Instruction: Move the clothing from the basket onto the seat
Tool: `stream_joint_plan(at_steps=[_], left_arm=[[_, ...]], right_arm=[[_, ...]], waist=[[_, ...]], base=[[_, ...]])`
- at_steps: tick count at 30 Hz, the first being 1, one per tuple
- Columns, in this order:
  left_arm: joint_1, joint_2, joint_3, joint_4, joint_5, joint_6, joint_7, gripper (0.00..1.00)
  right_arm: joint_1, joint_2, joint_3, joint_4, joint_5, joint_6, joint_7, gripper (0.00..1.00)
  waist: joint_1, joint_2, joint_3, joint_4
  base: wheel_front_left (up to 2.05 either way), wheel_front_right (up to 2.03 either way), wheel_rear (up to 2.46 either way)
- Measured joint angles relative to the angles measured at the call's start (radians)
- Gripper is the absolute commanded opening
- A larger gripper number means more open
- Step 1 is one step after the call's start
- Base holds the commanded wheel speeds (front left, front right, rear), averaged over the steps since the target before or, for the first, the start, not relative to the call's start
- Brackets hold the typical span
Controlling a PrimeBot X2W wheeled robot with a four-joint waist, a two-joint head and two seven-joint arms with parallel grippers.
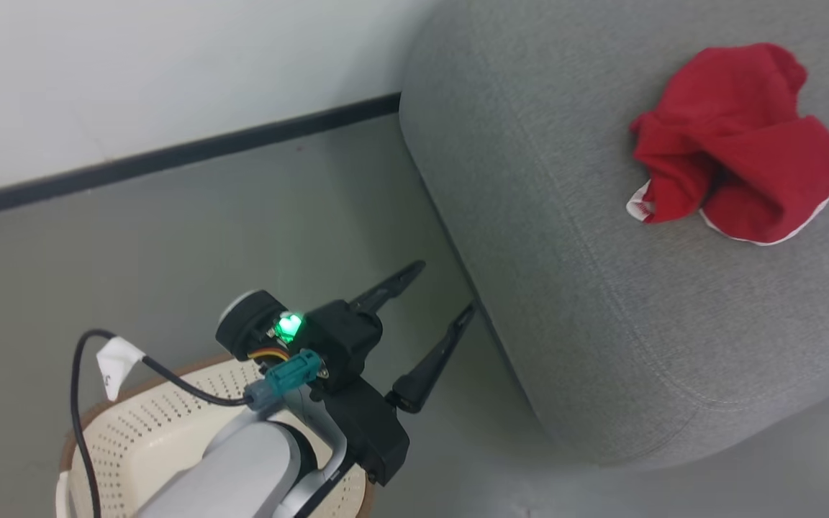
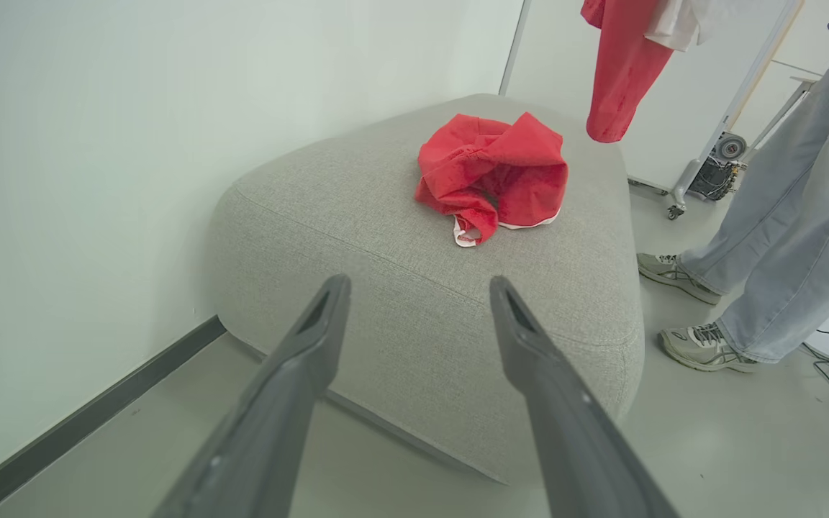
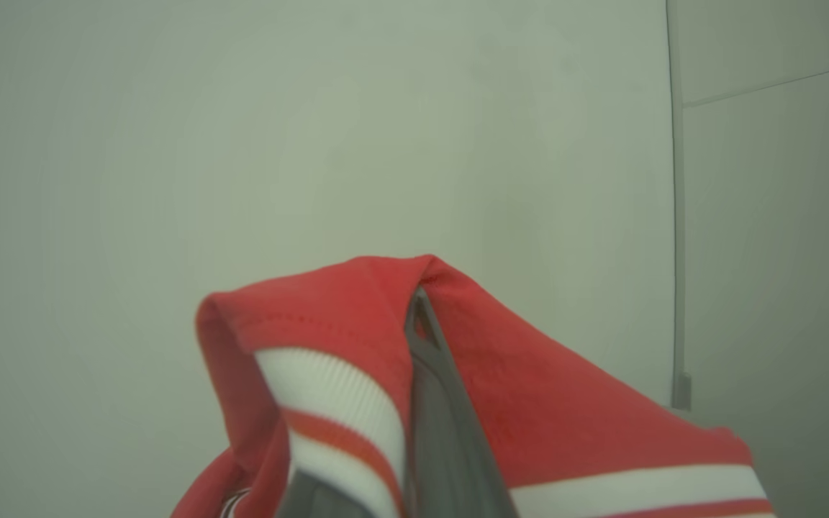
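The left arm's pale forearm comes up from the lower edge of the head view, above the basket (image 1: 134,439), and bends at the wrist. Its left pincer (image 1: 447,286) points up and to the right, toward the rounded side of the seat (image 1: 565,252). The two long dark fingers stand wide apart with nothing between them. A green light shines on the wrist, and a black cable (image 1: 170,374) with a white tag runs along it.

The basket is cream-white plastic with rows of small holes and a brown rim. The seat is a big grey cushion of woven fabric with rounded corners and a stitched seam near its edge. It stands on a smooth grey floor (image 1: 206,230) beside a pale wall with a dark skirting.

One red garment (image 1: 735,144) lies crumpled on top of the seat, with white edging at its lower side. It is well apart from the left pincer, ahead of the fingertips and higher on the cushion.

The right pincer (image 3: 420,302) is closed on a second red garment (image 3: 342,316), a soft fabric with white striped trim that hangs over both sides of its fingers, in front of a plain wall.

In the left wrist view, a person's legs (image 2: 781,216) in pale jeans and grey sneakers stand next to the seat.
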Motion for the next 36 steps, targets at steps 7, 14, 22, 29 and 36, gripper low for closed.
stream_joint_plan(at_steps=[7,14,22,29,36], left_arm=[[-0.041,0.022,0.021,-0.036,0.017,0.010,0.027,1.00],[-0.059,0.040,0.040,-0.051,0.028,0.017,0.035,1.00],[-0.061,0.058,0.054,-0.052,0.030,0.019,0.035,1.00],[-0.061,0.058,0.059,-0.052,0.030,0.026,0.032,1.00],[-0.061,0.059,0.061,-0.047,0.030,0.025,0.015,1.00]], right_arm=[[-0.115,-0.012,-0.028,0.088,0.000,0.004,0.000,0.00],[-0.156,0.042,0.012,0.156,-0.025,0.007,0.000,0.00],[-0.128,0.091,0.075,0.259,-0.050,0.007,0.000,0.00],[-0.023,0.092,0.184,0.307,-0.079,0.007,0.000,0.00],[0.014,0.096,0.278,0.368,-0.110,0.008,0.000,0.00]], waist=[[0.0000,0.0000,0.101,0.028],[0.0000,0.0001,0.186,0.056],[-0.0001,0.0001,0.236,0.074],[-0.0003,0.0000,0.235,0.066],[-0.0003,-0.0001,0.215,0.059]], base=[[0.00,0.00,0.00],[0.00,0.00,0.00],[0.00,0.00,0.00],[0.00,0.00,0.00],[0.00,0.00,0.00]])
